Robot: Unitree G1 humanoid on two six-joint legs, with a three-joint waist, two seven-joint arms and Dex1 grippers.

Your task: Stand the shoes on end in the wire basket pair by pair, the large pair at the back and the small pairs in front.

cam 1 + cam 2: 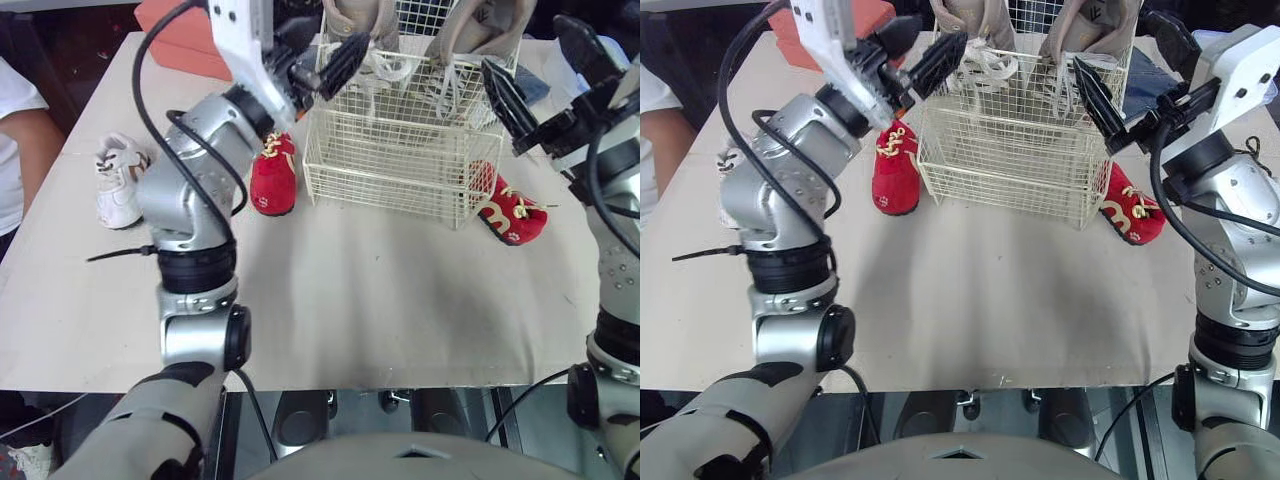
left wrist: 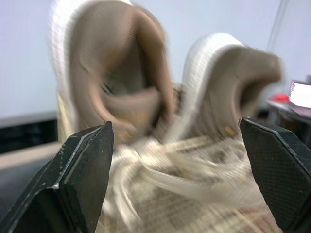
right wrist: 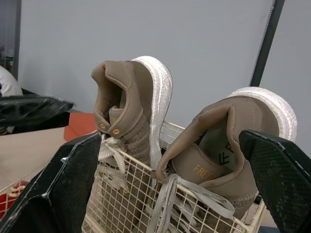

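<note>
One pr done: tan lg pair on end at back of wire basket. Outstanding: left red shoe, right red shoe, white shoe, all on table. Left gripper and right gripper spread wide, empty, at basket top.

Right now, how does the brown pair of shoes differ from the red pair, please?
The brown pair stands on end inside the basket; the red pair lies on the table outside it. The brown pair sits side by side; the red pair flanks the basket. Both are laced.
</note>
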